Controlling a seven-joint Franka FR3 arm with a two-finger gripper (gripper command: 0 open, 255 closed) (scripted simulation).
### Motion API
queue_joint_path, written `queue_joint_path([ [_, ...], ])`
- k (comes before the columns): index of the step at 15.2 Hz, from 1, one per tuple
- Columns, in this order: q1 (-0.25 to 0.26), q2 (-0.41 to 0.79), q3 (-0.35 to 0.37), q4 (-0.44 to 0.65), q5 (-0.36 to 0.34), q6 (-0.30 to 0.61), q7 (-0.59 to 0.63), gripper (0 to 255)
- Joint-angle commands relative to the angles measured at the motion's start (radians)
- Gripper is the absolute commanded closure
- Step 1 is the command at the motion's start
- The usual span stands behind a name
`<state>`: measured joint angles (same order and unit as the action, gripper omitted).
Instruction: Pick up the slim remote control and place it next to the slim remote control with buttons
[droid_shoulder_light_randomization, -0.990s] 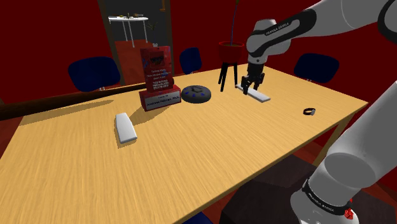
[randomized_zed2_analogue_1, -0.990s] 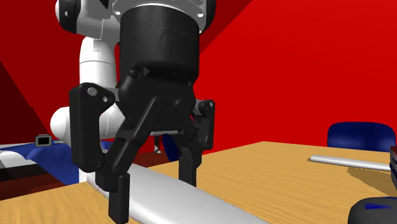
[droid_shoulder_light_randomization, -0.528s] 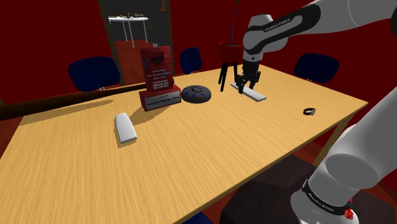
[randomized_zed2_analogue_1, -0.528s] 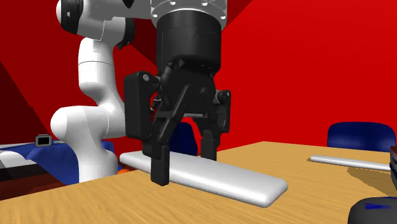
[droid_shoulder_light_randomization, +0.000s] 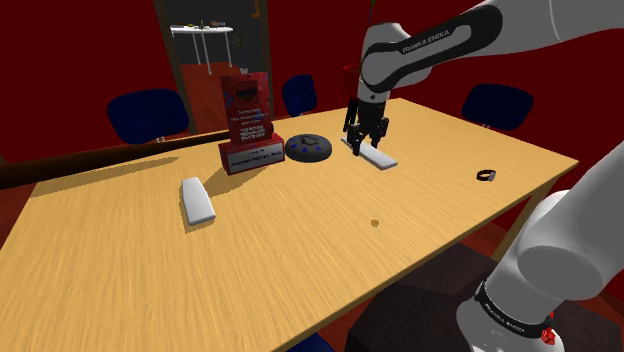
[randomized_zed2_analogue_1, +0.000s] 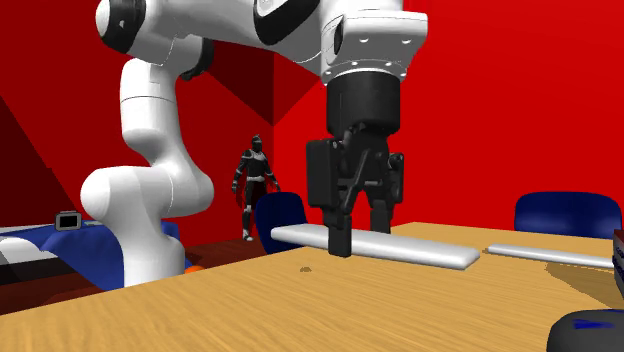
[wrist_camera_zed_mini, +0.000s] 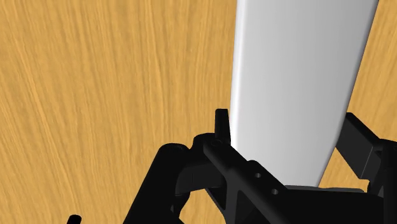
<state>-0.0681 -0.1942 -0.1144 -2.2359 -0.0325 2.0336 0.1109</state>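
Note:
My black gripper (droid_shoulder_light_randomization: 364, 146) is shut on a slim white remote (droid_shoulder_light_randomization: 375, 156) and holds it level a little above the wooden table (droid_shoulder_light_randomization: 300, 260). In the second exterior view the gripper (randomized_zed2_analogue_1: 360, 238) clasps the remote (randomized_zed2_analogue_1: 425, 251) near its middle, and it sticks out to both sides. From the wrist, the white remote (wrist_camera_zed_mini: 299, 76) runs away between the fingers (wrist_camera_zed_mini: 221, 124). A second slim white remote (droid_shoulder_light_randomization: 197, 200) lies flat near the shoulder view's left side of the table, far from the gripper; it is also the pale bar (randomized_zed2_analogue_1: 545, 255) at the second exterior view's right.
A red box (droid_shoulder_light_randomization: 248, 122) and a dark round disc (droid_shoulder_light_randomization: 308, 148) stand just to the shoulder view's left of the gripper. A small black ring-like object (droid_shoulder_light_randomization: 487, 176) lies toward the right edge. Blue chairs (droid_shoulder_light_randomization: 148, 112) ring the table's far side.
The gripper has carried the held remote toward the shoulder view's left, nearer the dark disc and farther from the second exterior camera. Its grip has stayed shut.

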Motion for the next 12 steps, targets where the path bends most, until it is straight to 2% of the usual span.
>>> queue_joint_path([
  [1, 0.024, -0.001, 0.032, 0.001, 0.007, -0.002, 0.053, 255],
  [12, 0.143, 0.085, 0.191, 0.097, 0.037, -0.014, 0.316, 255],
])
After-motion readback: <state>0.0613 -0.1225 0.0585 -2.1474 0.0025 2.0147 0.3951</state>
